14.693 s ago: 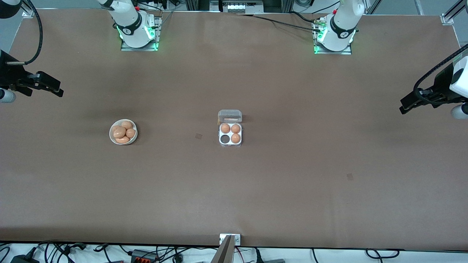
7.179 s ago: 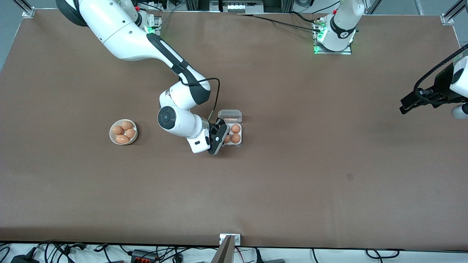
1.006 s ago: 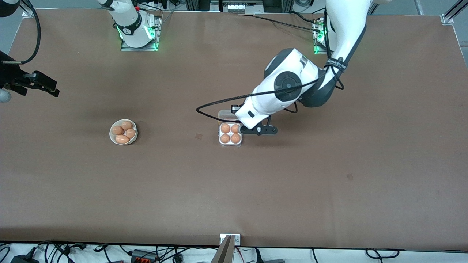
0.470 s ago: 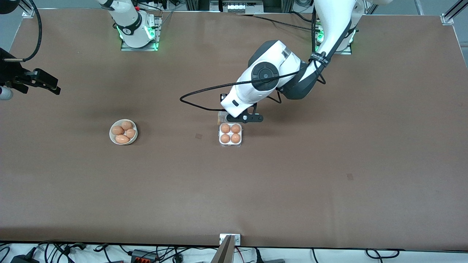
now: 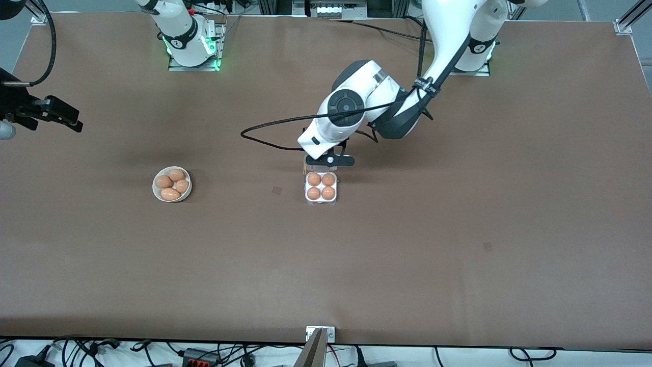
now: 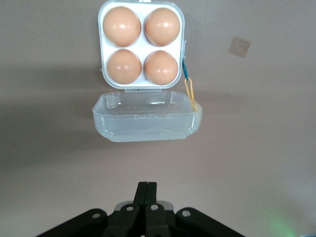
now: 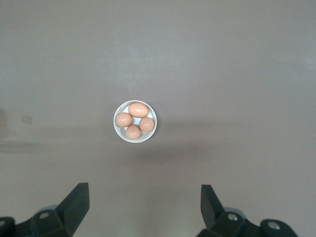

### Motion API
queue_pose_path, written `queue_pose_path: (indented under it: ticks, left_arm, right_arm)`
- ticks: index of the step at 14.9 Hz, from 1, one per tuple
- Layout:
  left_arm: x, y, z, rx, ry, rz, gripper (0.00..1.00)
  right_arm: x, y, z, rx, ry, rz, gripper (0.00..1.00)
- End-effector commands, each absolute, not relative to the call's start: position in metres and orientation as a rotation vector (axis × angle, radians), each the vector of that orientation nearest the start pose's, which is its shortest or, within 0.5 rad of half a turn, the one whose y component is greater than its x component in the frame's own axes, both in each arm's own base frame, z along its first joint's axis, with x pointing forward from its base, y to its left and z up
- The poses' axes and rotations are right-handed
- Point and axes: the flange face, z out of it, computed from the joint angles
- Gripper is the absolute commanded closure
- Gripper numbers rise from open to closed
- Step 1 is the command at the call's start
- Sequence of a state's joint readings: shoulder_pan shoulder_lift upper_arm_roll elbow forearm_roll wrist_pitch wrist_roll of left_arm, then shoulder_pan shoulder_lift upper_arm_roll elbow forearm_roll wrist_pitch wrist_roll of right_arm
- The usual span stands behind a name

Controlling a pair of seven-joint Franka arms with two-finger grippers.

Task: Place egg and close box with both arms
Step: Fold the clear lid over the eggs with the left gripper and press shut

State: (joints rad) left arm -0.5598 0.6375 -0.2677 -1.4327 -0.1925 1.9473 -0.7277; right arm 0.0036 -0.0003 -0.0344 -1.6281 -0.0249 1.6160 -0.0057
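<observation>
- Box (image 5: 321, 189) sits near the middle of the table (image 5: 458, 244); white tray holds four brown eggs (image 5: 321, 186), one per cell, all cells filled.
- Clear lid (image 6: 147, 116) is hinged open, lying back on the edge of the tray farther from the front camera. A thin yellow band (image 6: 190, 93) hangs at one hinge corner, seen in the left wrist view.
- Left gripper (image 5: 333, 160) hangs over the open lid, fingers pressed together with nothing between them. In the left wrist view the joined fingertips (image 6: 146, 190) point toward the lid and are apart from it.
- Left arm (image 5: 387, 97) reaches in from its base, elbow bent above the table; black cable (image 5: 270, 125) loops off the wrist toward the right arm's end.
- White bowl (image 5: 172, 184) with four brown eggs stands well apart from the box, toward the right arm's end of the table, about as near the front camera as the box.
- Right gripper (image 5: 51, 113) waits high above the table edge at the right arm's end, fingers (image 7: 79, 200) spread wide, empty; the bowl lies below it in the right wrist view.
</observation>
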Motion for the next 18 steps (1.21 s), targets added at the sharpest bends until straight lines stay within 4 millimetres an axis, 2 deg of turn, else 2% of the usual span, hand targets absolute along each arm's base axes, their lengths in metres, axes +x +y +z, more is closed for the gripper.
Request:
queue_pose_path:
  ticks: [1,3,8,11,13,18]
  left_arm:
    - [0.494,-0.506,0.312,-3.242,-0.046,0.491,1.0]
    - [0.484,-0.517,0.301,-3.215,0.005,0.457,1.0]
    - [0.478,-0.526,0.27,-3.189,-0.047,0.469,1.0]
    - [0.483,-0.525,0.266,-3.202,-0.058,0.445,1.0]
    - [0.481,-0.526,0.254,-3.194,-0.054,0.45,1.0]
    - [0.479,-0.528,0.24,-3.175,-0.039,0.437,1.0]
  right_arm:
    - [0.55,-0.024,0.605,-3.166,0.03,0.016,0.0]
    - [0.549,-0.028,0.606,-3.166,0.042,0.016,0.0]
    - [0.549,-0.032,0.606,-3.166,0.052,0.021,0.0]
    - [0.549,-0.03,0.606,-3.166,0.047,0.018,0.0]
    - [0.55,-0.031,0.605,-3.168,0.049,0.018,0.0]
    - [0.548,-0.028,0.604,-3.167,0.042,0.031,0.0]
